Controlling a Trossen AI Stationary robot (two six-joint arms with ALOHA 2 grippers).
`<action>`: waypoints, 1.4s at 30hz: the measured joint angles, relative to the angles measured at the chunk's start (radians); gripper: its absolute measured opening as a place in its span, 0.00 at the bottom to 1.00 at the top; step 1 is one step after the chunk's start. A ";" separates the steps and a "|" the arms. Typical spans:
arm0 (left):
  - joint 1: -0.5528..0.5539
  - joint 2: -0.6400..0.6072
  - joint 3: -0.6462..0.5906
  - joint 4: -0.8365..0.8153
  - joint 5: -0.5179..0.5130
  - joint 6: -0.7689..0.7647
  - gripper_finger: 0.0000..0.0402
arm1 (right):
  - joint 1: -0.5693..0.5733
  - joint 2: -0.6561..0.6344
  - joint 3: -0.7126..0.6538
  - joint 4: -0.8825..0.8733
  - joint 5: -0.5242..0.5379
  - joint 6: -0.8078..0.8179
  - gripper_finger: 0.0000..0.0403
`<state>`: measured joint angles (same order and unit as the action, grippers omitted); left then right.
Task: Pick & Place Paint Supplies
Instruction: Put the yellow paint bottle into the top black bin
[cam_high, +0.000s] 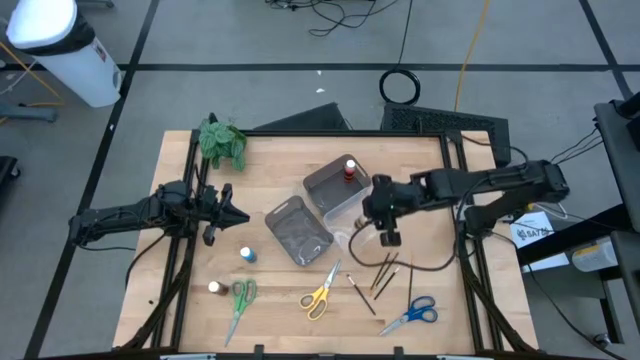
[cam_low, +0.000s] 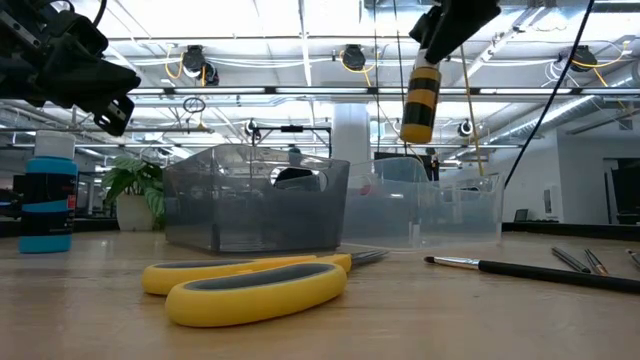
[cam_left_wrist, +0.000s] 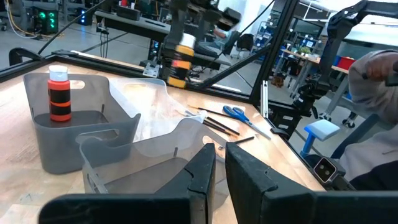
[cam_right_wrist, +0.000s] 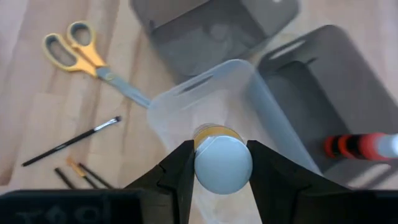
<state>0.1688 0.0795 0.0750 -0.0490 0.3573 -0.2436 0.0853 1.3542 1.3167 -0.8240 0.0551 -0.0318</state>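
While pinching the tiny yellow-banded, pale-capped paint bottle (cam_right_wrist: 222, 163) above the clear plastic tray (cam_right_wrist: 186, 102), right gripper (cam_right_wrist: 219, 167) best moves over the grey tray holding the red bottle, lowers, releases low; left gripper (cam_left_wrist: 219, 171) idles aside, jaws nearly together

We see a pale wood surface (cam_high: 290, 160) carrying two grey trays (cam_high: 298, 230) and a clear one (cam_right_wrist: 205, 106). The dark right pincer (cam_right_wrist: 222, 163) grips a bottle (cam_low: 421, 100) banded orange and black with a white cap. Another bottle (cam_left_wrist: 58, 93) shows red and black bands and a white cap. Scissors have yellow (cam_high: 321, 292), green (cam_high: 242, 298) and blue (cam_high: 415, 313) handles.
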 joint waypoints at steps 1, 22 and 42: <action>0.000 0.000 0.000 0.000 0.000 0.000 0.12 | -0.015 -0.007 0.000 -0.001 0.000 -0.003 0.31; 0.000 0.000 0.000 0.000 0.000 0.000 0.12 | -0.216 -0.038 0.000 -0.003 -0.005 -0.063 0.31; 0.000 0.000 0.000 0.000 0.000 0.000 0.12 | -0.507 0.006 0.001 0.176 -0.195 -0.115 0.28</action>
<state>0.1687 0.0795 0.0750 -0.0490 0.3573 -0.2436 -0.4221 1.3605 1.3173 -0.6481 -0.1394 -0.1468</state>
